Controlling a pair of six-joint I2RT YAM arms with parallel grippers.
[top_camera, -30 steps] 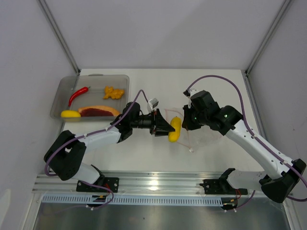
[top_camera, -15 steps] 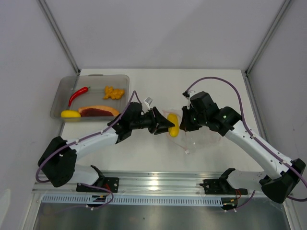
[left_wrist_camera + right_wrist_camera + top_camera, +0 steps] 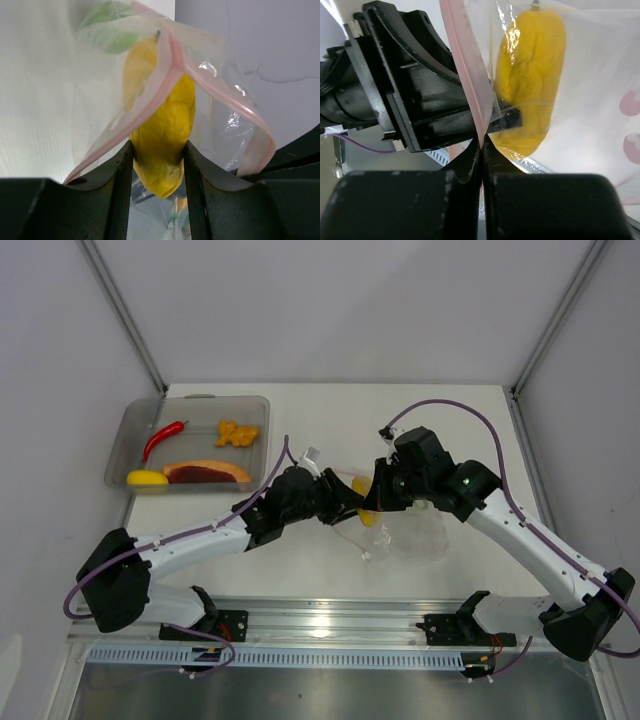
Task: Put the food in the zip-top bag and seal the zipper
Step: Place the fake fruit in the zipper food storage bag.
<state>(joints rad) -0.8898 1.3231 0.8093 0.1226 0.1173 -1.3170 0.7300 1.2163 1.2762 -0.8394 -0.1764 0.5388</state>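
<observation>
**Top view, read left to right.** A grey translucent tray (image 3: 200,425) stands at the far left of the white bench (image 3: 300,410). It holds a curved, glossy red chili (image 3: 163,440), lumpy orange bits (image 3: 236,432), a flat orange-red slice (image 3: 205,472) and a small yellow wedge (image 3: 147,478).

At mid-bench the two black end effectors meet tip to tip. Their tips hide only the middle of the food between them. The zip-top bag (image 3: 410,532), clear and crinkled, spreads out to their right, and its outline is faint against the bench.

**Left wrist view.** The left end effector (image 3: 157,150) grips the near end of the yellow piece (image 3: 162,115), an oblong, softly dimpled body. The piece's long axis runs along the fingers, away from the camera. Its stemmed far tip points into the bag's mouth, between the two parted lips of the pinkish zipper (image 3: 170,75). A green fruit (image 3: 117,40) shows only as a blur through the film.

**Right wrist view.** The right end effector (image 3: 481,145) is clamped tight on one lip of the zipper, which runs straight down into its closed fingers. The yellow piece is seen here through the plastic. Pink patches (image 3: 630,105) at the right edge are cut off and cannot be identified.
</observation>
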